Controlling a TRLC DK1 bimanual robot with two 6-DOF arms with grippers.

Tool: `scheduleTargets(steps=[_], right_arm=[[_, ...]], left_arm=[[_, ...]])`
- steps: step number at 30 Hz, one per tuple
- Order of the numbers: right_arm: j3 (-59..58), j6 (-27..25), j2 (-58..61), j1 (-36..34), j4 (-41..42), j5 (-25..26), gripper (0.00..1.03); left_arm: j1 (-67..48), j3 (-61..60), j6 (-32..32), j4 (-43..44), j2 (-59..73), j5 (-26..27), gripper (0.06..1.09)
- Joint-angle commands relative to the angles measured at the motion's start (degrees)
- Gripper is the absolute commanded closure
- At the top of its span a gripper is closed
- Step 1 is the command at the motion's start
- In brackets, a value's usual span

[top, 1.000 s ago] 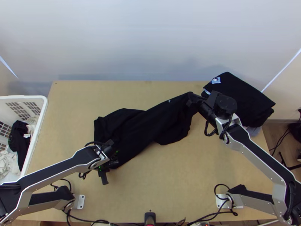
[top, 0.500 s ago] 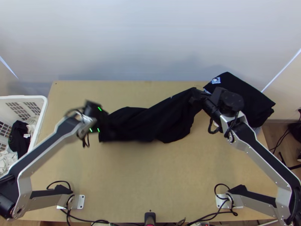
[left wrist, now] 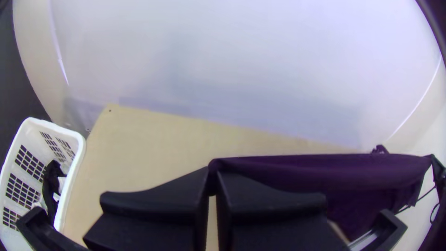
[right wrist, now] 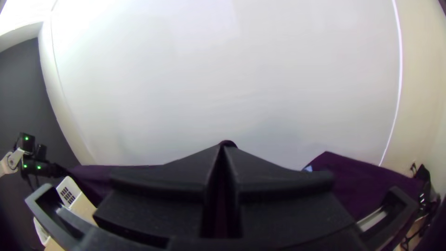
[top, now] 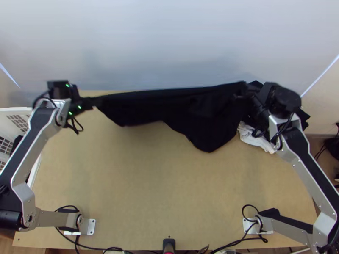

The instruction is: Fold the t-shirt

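The black t-shirt (top: 169, 103) hangs stretched between the two grippers above the back of the table, its top edge nearly straight and its lower part drooping in two uneven lobes. At its left end my left gripper (top: 95, 101) is shut on a corner. The right end is held by my right gripper (top: 245, 86), beside the pile at the back right. In the left wrist view, cloth of the t-shirt (left wrist: 316, 172) runs out from between the tips of the left gripper (left wrist: 213, 172). A small bit of cloth pokes above the closed tips of the right gripper (right wrist: 223, 146).
A pile of folded dark clothes (right wrist: 367, 181) lies at the table's back right, with a white cloth (top: 254, 137) at its near side. The white laundry basket (left wrist: 69, 186) with clothes stands off the left edge. Bare wood of the table (top: 165, 186) lies in front of the t-shirt.
The left gripper has gone from the t-shirt's near left part back and left, and now holds its end. The right gripper has moved right and back. The t-shirt has risen and been drawn out straight.
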Motion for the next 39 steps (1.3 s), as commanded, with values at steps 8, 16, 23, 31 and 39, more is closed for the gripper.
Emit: scheduleTargets(steps=[8, 16, 23, 31, 39], right_arm=[[20.4, -5.4, 3.3, 4.3, -0.7, 1.8, 1.00], [19.0, -3.5, -11.8, 6.8, -1.7, 1.7, 1.00], [9.9, -2.4, -30.3, 11.8, -9.2, 1.3, 1.00], [4.4, -0.6, -42.0, 14.2, -19.6, 1.2, 1.00], [-14.1, 3.7, -45.5, 14.1, -20.3, 1.2, 1.00]], left_arm=[[3.3, 22.3, -7.3, 0.4, -1.3, -1.0, 1.05], [4.8, 21.8, -10.1, 3.7, -14.8, -0.8, 1.05], [6.0, 9.6, -11.4, 4.9, -30.1, -0.2, 1.05], [5.1, 0.5, -14.3, 1.0, -40.2, 0.6, 1.05], [3.3, -20.2, -15.8, -5.9, -45.4, 5.3, 1.05]])
